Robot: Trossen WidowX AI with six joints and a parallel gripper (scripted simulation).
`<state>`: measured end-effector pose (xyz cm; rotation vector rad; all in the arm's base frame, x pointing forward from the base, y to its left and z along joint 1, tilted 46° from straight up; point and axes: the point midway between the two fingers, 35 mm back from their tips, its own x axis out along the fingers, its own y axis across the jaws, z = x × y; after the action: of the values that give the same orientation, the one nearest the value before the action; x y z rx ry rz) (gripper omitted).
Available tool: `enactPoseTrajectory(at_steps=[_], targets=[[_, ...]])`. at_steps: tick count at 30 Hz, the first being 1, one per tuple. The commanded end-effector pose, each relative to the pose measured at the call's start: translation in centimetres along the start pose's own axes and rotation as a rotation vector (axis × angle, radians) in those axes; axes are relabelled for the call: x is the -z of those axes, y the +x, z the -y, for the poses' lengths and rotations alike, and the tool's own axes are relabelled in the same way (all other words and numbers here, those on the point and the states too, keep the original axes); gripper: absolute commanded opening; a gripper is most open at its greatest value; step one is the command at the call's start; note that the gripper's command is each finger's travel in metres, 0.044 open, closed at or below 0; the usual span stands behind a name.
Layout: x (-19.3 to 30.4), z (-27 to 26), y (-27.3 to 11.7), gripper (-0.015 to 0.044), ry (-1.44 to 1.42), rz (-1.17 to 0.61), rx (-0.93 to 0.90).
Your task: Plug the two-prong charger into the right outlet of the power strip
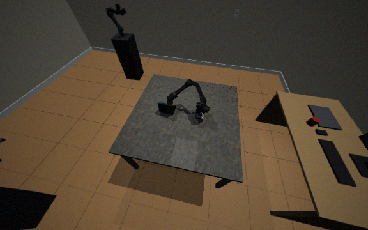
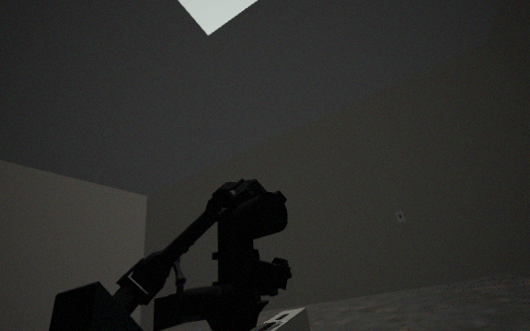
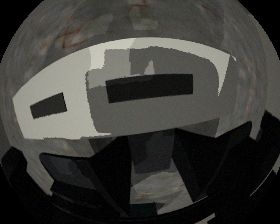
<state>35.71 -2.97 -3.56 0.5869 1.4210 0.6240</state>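
The power strip (image 3: 158,112) (image 1: 200,118) (image 2: 305,320) is pale, with part of it in shadow. Two dark slots show on its face in the wrist view, a wide one near the middle and a smaller one at the left. My gripper (image 3: 145,132) is at the strip's near edge, shut on the charger (image 3: 152,157), a dark grey block between the two black fingers. The charger's upper end meets the strip's lower edge in the wrist view. The prongs are hidden, and I cannot tell whether they touch or enter an outlet.
The strip and arm are on the grey stone-look table (image 1: 158,140). A dark box-like block (image 1: 167,108) (image 2: 78,308) stands by the arm's base. A side desk (image 1: 302,144) stands beyond the table's right edge, and a second arm (image 1: 117,22) is on a pedestal behind.
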Motion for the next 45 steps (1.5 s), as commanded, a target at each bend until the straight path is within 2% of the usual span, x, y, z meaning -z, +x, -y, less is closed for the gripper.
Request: enactPoseTrajectory(at_steps=[1, 23, 39, 40, 45], targets=[[-0.35, 0.00, -0.17, 0.0000, -0.013, 0.017, 0.001], [0.01, -0.01, 0.00, 0.0000, -0.004, 0.002, 0.001], [0.01, -0.01, 0.00, 0.0420, -0.004, 0.002, 0.001], [0.02, -0.01, 0.00, 0.0440, -0.004, 0.002, 0.001], [0.11, 0.00, 0.00, 0.0440, -0.004, 0.003, 0.001]])
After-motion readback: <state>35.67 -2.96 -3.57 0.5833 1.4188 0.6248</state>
